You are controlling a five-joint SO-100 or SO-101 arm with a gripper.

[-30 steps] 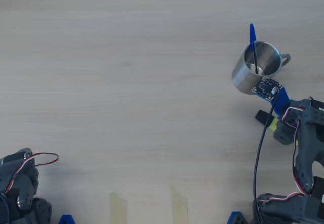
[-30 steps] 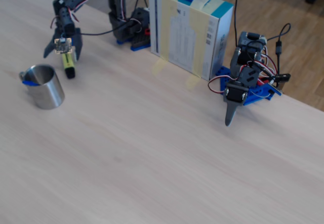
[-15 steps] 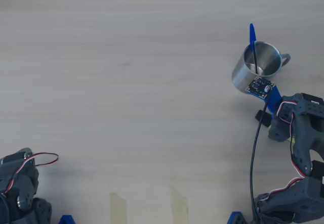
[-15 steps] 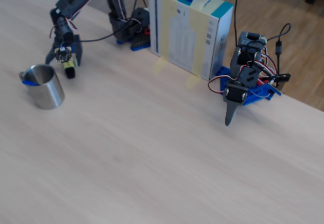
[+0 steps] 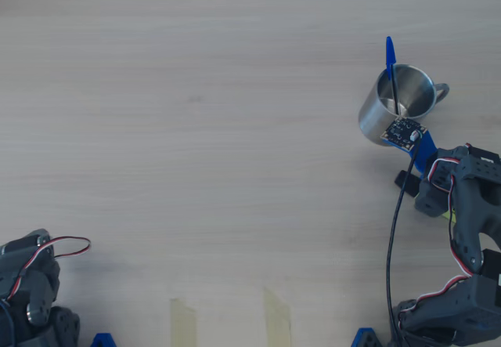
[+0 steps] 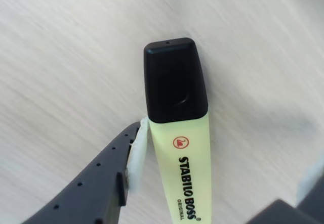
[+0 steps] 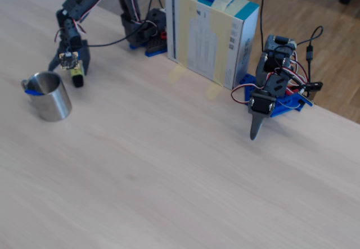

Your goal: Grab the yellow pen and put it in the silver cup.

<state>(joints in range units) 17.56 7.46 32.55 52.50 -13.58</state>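
The yellow pen (image 6: pixel 185 148) lies flat on the wooden table, its black cap pointing away from me in the wrist view. My gripper (image 6: pixel 228 155) is open and straddles the barrel. The left finger's white pad (image 6: pixel 137 155) touches the barrel, and the right finger stands off with a gap. In the fixed view the gripper (image 7: pixel 72 72) is down over the pen (image 7: pixel 77 78), just behind the silver cup (image 7: pixel 52 100). The overhead view shows the cup (image 5: pixel 374 120) upright, the pen's cap (image 5: pixel 404 181) peeking out from under the gripper (image 5: pixel 419 184).
A thin blue pen (image 5: pixel 390 56) stands in the cup. A taped cardboard box (image 7: pixel 211 35) stands at the table's far edge. A second arm (image 7: pixel 270 91) rests beside it, finger down. Tape strips (image 5: pixel 184 319) lie near the overhead view's bottom edge.
The arm has dropped lower over the yellow pen and shifted slightly toward the cup. The fingers now sit closer around the barrel. Cup and pens have not moved.
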